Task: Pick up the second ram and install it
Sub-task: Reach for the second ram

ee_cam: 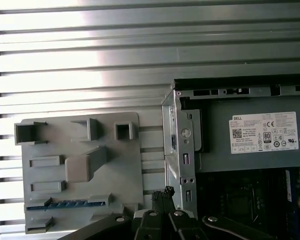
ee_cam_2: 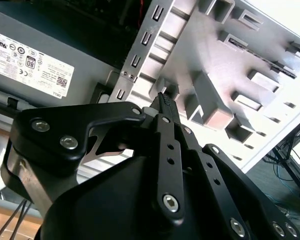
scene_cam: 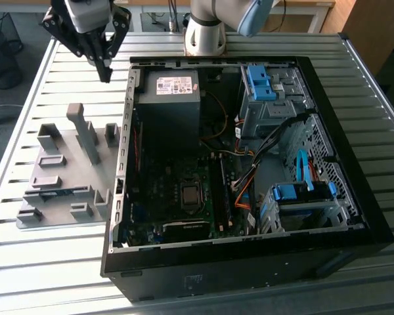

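The second ram [ee_cam: 65, 204] is a thin blue-green strip standing on edge in a long slot of the grey fixture [ee_cam: 125, 170]. In the exterior view that slot [scene_cam: 59, 191] runs along the fixture's near part. My gripper [scene_cam: 106, 72] hangs above the slatted table, beyond the fixture's far end and beside the far corner of the computer case on the exterior view's left. Its fingers point down and are shut with nothing between them; the black fingertips [ee_cam_2: 163, 101] press together, seen also in the first wrist view [ee_cam: 166, 192]. The gripper is well apart from the ram.
An open black computer case [scene_cam: 354, 216] lies on the table, with a grey power supply [scene_cam: 174, 88], motherboard [scene_cam: 184, 190], blue drive cages [scene_cam: 302, 193] and cables. Grey upright blocks [scene_cam: 85, 134] rise from the fixture. The metal case wall [ee_cam: 182, 150] stands right beside the fixture.
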Robot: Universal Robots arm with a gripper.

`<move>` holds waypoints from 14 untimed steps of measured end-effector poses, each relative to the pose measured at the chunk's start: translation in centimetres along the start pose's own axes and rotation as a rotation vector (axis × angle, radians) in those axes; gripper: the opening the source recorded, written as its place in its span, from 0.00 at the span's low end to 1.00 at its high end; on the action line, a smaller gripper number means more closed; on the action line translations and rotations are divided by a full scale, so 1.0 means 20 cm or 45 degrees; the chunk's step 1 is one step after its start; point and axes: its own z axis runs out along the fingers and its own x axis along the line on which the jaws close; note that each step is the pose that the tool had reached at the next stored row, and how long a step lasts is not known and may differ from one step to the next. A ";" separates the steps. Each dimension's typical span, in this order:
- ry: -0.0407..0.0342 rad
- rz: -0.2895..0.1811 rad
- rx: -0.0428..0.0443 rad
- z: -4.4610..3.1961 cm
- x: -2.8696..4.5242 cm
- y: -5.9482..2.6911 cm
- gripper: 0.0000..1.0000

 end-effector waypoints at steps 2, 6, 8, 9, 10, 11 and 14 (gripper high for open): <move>0.0000 0.000 0.000 0.000 0.018 -0.001 0.10; 0.0000 0.000 0.000 -0.001 0.056 -0.004 0.10; 0.0001 0.000 0.000 -0.001 0.075 -0.006 0.10; 0.0001 0.000 0.000 -0.001 0.082 -0.006 0.10; 0.0000 0.000 0.000 -0.001 0.086 -0.007 0.10; 0.0000 0.000 0.000 -0.001 0.086 -0.007 0.10; 0.0000 0.000 0.000 -0.001 0.087 -0.006 0.10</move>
